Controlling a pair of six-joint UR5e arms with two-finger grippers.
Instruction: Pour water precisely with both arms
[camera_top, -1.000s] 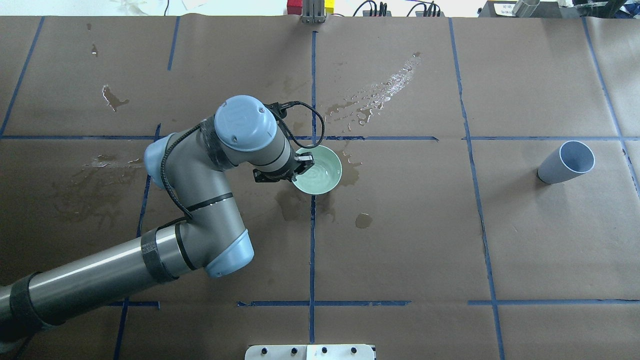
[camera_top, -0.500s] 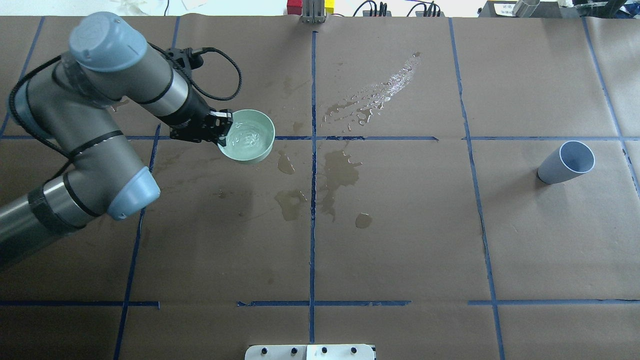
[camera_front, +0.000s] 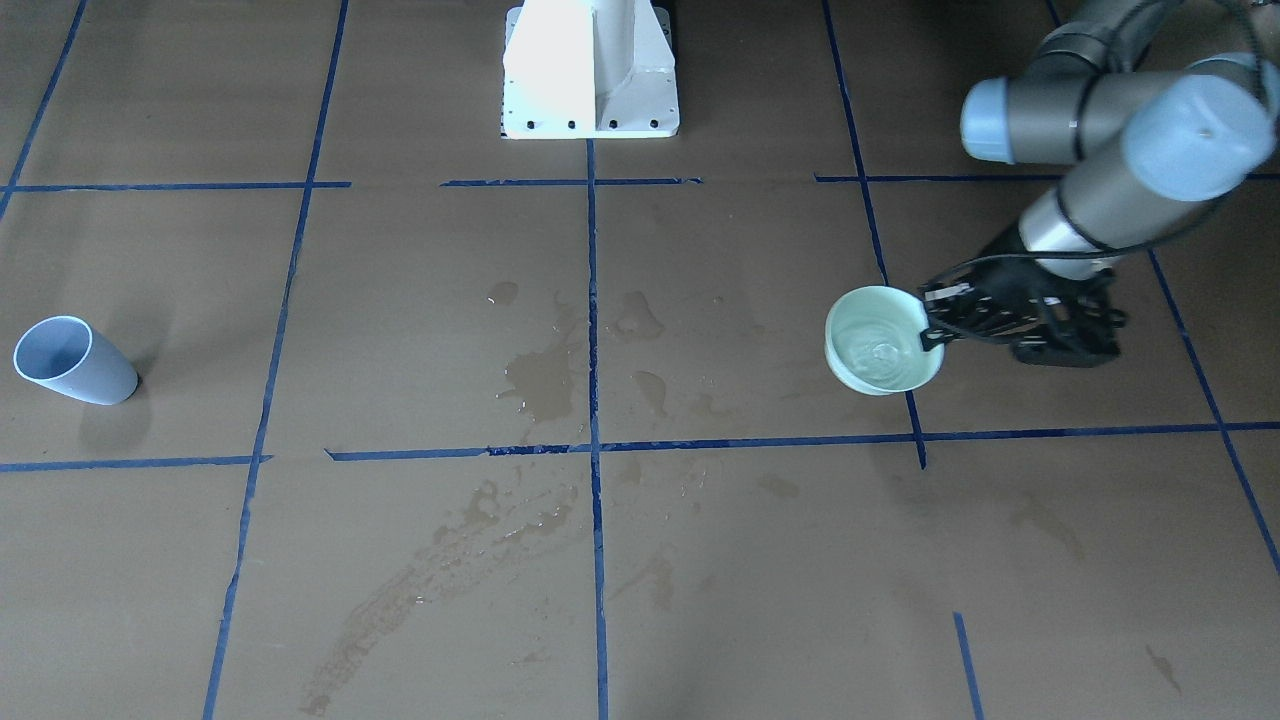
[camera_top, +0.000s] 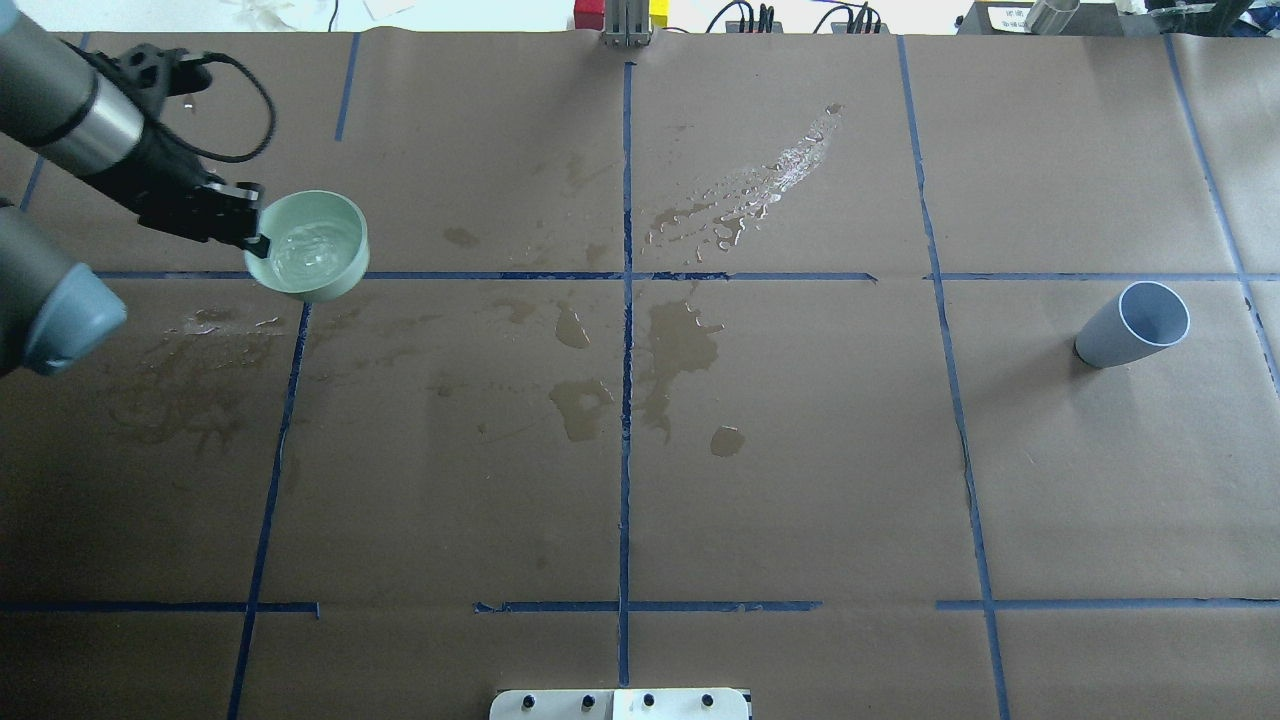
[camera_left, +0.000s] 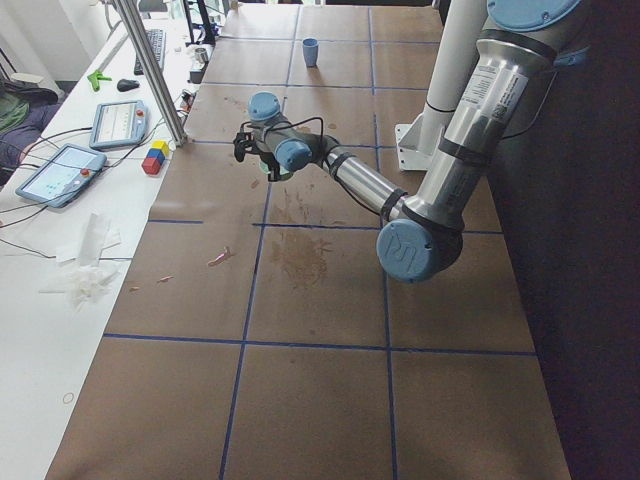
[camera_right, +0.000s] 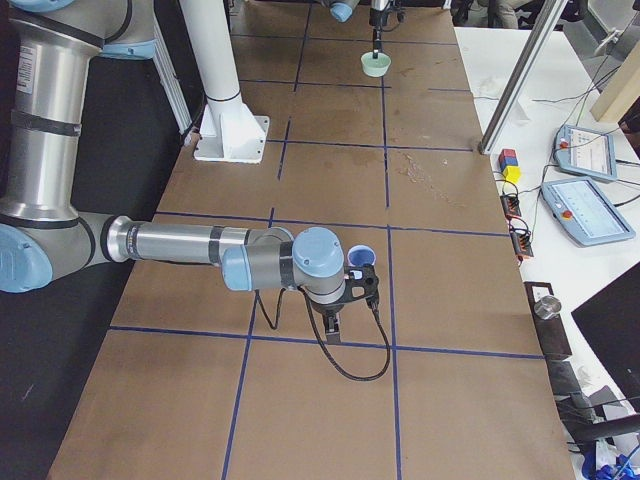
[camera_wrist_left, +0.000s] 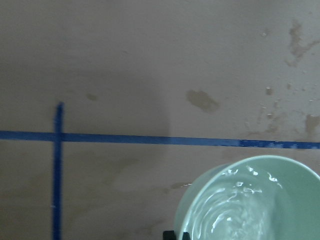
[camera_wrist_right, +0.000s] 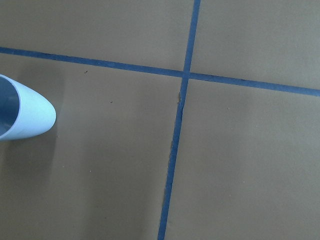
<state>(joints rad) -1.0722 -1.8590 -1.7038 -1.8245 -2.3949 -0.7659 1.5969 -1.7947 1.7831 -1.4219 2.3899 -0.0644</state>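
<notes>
left arm (camera_top: 62, 112) swung far left, green bowl (camera_top: 318, 285) carried from table centre to the left side

Overhead camera looks down from behind the pedestal (camera_top: 620, 703); front camera faces it, pedestal at 12 o'clock. Side cameras look along the table (camera_left: 320, 280) from each end. Wrist cameras sit close. Fixed views share the bowl (camera_top: 322, 292).
</notes>
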